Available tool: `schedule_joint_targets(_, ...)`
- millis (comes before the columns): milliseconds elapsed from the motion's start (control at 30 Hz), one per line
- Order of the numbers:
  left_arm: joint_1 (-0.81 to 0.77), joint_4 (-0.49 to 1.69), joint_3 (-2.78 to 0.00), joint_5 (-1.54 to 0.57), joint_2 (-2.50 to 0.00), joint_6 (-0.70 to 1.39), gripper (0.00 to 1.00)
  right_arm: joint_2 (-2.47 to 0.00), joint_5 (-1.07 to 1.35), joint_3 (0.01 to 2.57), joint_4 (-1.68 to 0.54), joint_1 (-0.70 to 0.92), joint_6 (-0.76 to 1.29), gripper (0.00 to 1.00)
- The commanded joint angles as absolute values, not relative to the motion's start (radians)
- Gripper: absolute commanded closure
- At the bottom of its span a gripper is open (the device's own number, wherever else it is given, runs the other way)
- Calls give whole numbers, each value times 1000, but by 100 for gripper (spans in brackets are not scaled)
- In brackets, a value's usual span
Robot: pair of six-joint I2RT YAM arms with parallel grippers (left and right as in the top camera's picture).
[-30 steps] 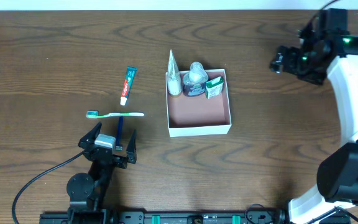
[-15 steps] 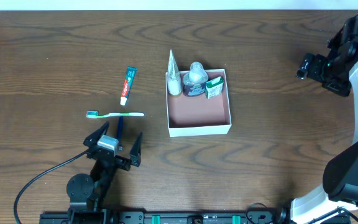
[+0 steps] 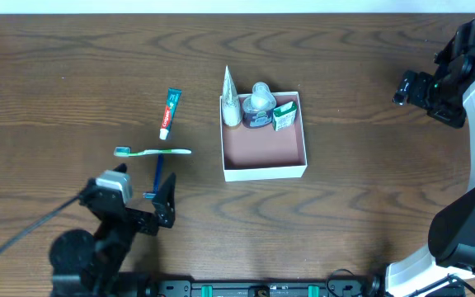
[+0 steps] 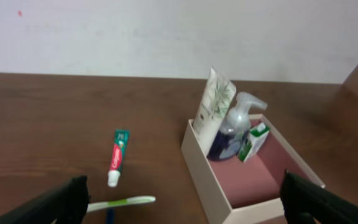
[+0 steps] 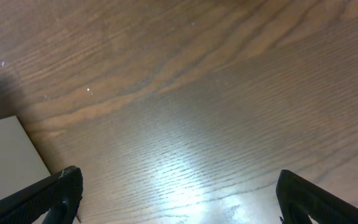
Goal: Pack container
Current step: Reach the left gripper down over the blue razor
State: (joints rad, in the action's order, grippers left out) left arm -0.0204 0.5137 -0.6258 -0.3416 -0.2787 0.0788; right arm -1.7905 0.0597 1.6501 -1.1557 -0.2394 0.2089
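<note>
Progress: partial, three of six in | square white cardboard container with reddish-brown floor, centre of wooden counter, holds white tube, pump bottle, green carton | outside, to its left: red-green toothpaste tube, green-white toothbrush, slim blue item | left gripper spread wide, empty | right gripper likewise, well apart from the container

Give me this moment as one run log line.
status: partly packed | container: holds tube, pump bottle, green box | table: toothpaste, toothbrush outside | left hand: open, empty | right hand: open, empty
</note>
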Motion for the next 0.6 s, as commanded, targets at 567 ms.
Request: schedule_joint_targets(567, -16, 996, -1048, -275, -1026, -42, 2, -1774, 52, 1668, -1156, -244, 213, 1)
